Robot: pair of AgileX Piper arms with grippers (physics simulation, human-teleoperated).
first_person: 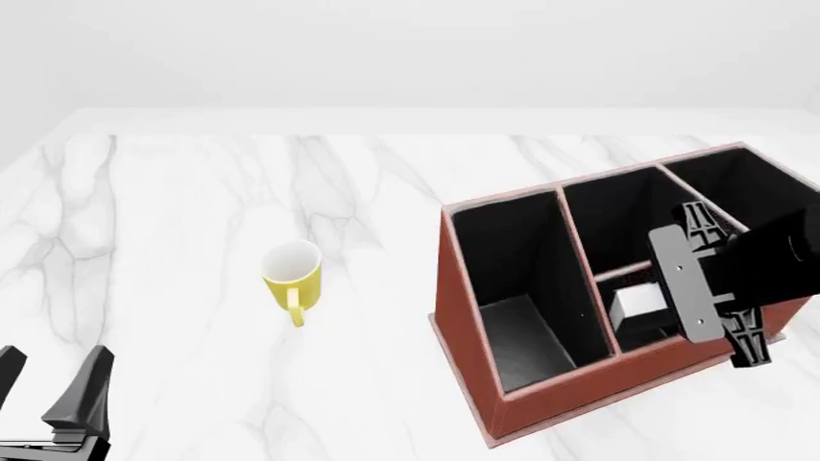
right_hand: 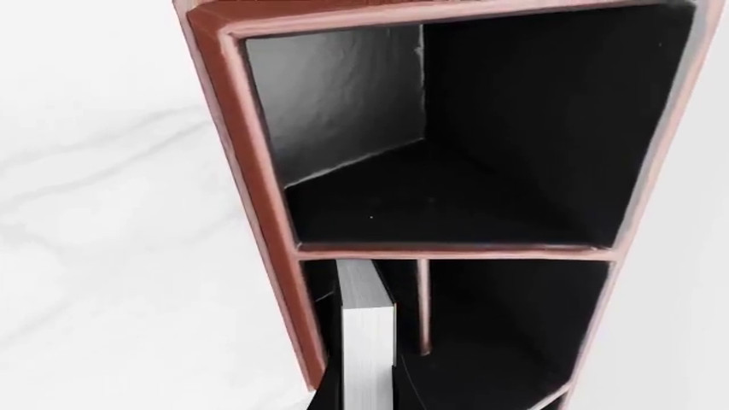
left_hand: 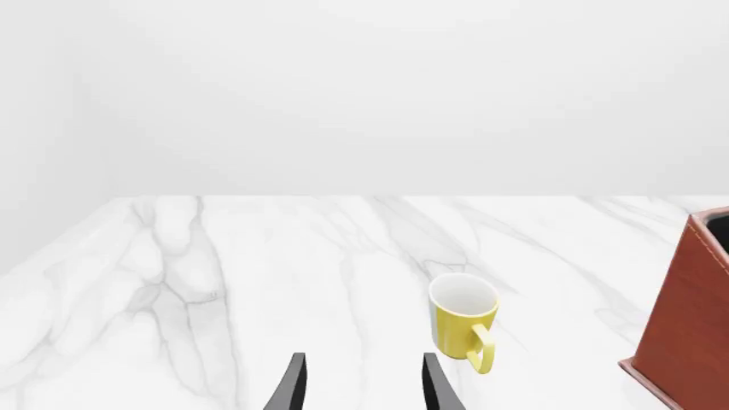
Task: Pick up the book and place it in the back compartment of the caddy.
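Down at the near left corner of the table (first_person: 167, 192), the left gripper (first_person: 52, 394) sat with its fingers spread wide and nothing in them. Over the caddy (first_person: 513, 403), close to the right edge, hung the right gripper (first_person: 736, 322). I could not tell if its fingers were spread or pressed together. The book (first_person: 637, 305) stood upright just under it, in a small middle pocket of the caddy, maybe not the back one, which looked bare. So the right arm was much nearer. A yellow mug (first_person: 294, 272) stood well apart, toward the left, out of the way.
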